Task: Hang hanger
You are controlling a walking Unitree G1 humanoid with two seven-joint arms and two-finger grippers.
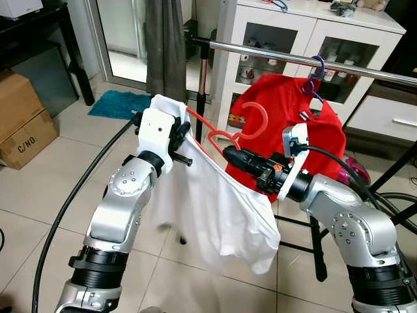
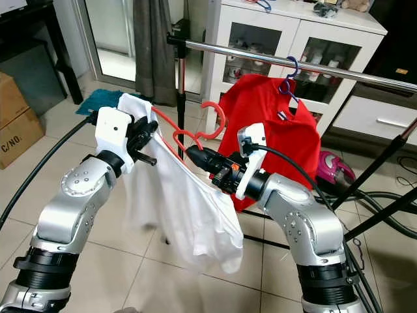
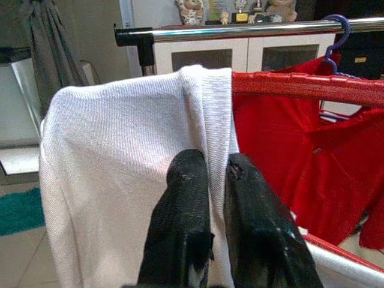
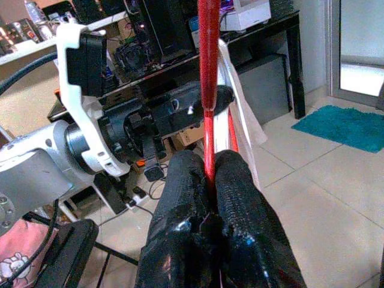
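Observation:
A red plastic hanger (image 1: 229,134) carries a white garment (image 1: 218,208) and is held up between my two arms, its hook (image 1: 257,120) pointing up below the silver rail (image 1: 306,62). My right gripper (image 1: 229,155) is shut on the hanger near the base of the hook; the red bar runs between its fingers (image 4: 180,198). My left gripper (image 1: 186,145) is shut on the white cloth at the hanger's left end, a fold pinched between its fingers (image 3: 189,186). A red shirt (image 1: 287,124) hangs on a blue hanger (image 1: 316,78) on the rail behind.
A white glass-door cabinet (image 1: 306,45) stands behind the rail. The black rack frame (image 1: 391,173) crosses the floor at right, near a pink vacuum (image 2: 335,171). A grey curtain (image 1: 166,45), a teal mat (image 1: 120,103) and cardboard boxes (image 1: 23,124) are at left.

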